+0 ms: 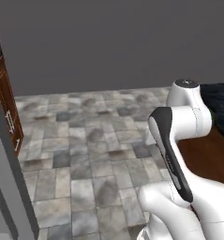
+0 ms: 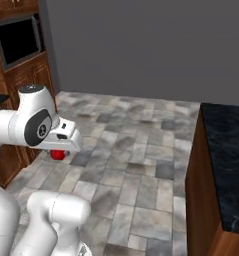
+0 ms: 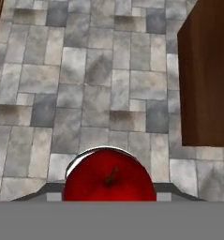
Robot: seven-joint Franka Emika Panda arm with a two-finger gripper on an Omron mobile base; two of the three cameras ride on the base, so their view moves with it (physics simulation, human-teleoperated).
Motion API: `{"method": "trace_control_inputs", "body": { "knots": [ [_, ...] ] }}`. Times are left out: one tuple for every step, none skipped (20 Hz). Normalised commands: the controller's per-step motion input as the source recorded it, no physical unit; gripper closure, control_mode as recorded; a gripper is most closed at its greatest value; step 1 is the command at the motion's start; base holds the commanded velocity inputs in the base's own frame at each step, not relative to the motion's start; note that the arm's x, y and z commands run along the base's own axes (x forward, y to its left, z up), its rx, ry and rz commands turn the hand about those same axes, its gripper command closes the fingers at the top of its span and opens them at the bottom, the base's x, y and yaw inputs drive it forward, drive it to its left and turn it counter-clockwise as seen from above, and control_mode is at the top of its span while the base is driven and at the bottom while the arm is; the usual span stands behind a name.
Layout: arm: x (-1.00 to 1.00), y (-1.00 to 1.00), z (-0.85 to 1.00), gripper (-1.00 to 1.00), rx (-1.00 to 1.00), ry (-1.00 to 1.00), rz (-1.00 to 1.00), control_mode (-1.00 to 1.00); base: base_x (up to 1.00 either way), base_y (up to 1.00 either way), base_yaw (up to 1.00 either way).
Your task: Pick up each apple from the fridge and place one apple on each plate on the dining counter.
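Presently clenched on the deep red apple [image 3: 108,177] under the gripper [image 2: 59,152], carried above the tiled floor [image 2: 136,150], with the dining counter [image 2: 226,165] lying well off to the right and no plate in sight.

open tiled floor [image 2: 136,150], dining counter [image 2: 226,165] right

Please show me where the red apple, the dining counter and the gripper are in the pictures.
red apple [image 3: 108,180], hand view, its top near the stem.
dining counter [image 2: 226,150], right base view, black stone top.
gripper [image 2: 58,153], right base view, shut on the apple.
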Motion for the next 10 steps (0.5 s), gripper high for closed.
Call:
{"method": "trace_control_inputs", "body": {
  "knots": [
    [0.00,0.00,0.00,1.00,0.00,0.00,0.00,1.00,0.60,-0.53,-0.14],
    [0.00,0.00,0.00,1.00,0.00,0.00,0.00,1.00,0.59,-0.50,-0.08],
    [0.00,0.00,0.00,1.00,0.00,0.00,0.00,1.00,0.74,-0.53,0.00],
    [0.00,0.00,0.00,1.00,0.00,0.00,0.00,1.00,0.81,-0.61,0.00],
    [0.00,0.00,0.00,1.00,0.00,0.00,0.00,1.00,0.87,-0.66,0.08],
    [0.00,0.00,0.00,1.00,0.00,0.00,0.00,1.00,0.94,-0.60,0.11],
    [0.00,0.00,0.00,1.00,0.00,0.00,0.00,1.00,0.94,-0.51,0.10],
    [0.00,0.00,0.00,1.00,0.00,0.00,0.00,1.00,0.89,-0.39,0.06],
    [0.00,0.00,0.00,1.00,0.00,0.00,0.00,1.00,0.94,-0.27,0.01],
    [0.00,0.00,0.00,1.00,0.00,0.00,0.00,1.00,1.00,-0.16,0.00]
  ]
}}
